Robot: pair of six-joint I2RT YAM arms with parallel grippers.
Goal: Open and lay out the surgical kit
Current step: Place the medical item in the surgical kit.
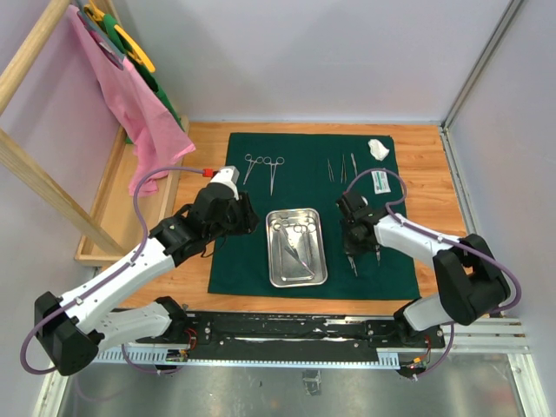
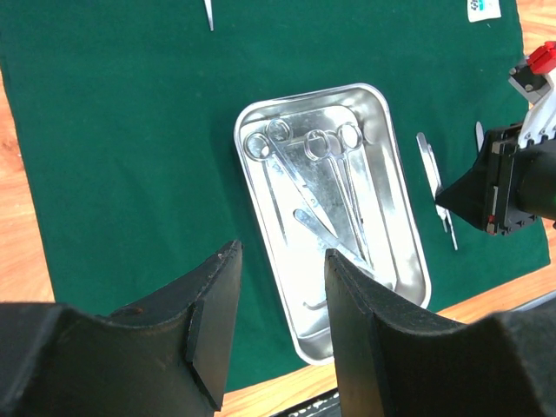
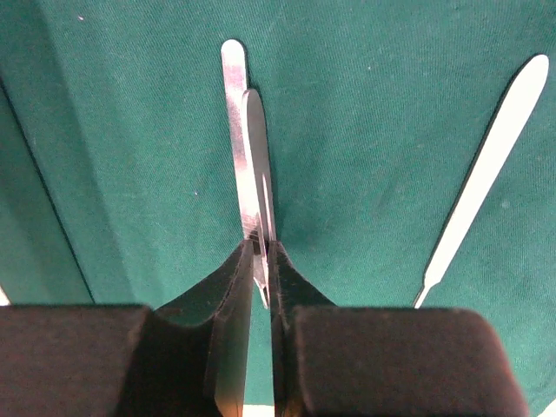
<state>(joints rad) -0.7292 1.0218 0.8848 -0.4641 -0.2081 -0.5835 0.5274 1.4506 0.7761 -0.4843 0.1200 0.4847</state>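
Two flat instruments at right gripper show plainly only in its wrist view.

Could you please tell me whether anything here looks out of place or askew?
Nothing looks spilled or damaged; only some instruments in the steel tray and at the right gripper lie crossed over one another.
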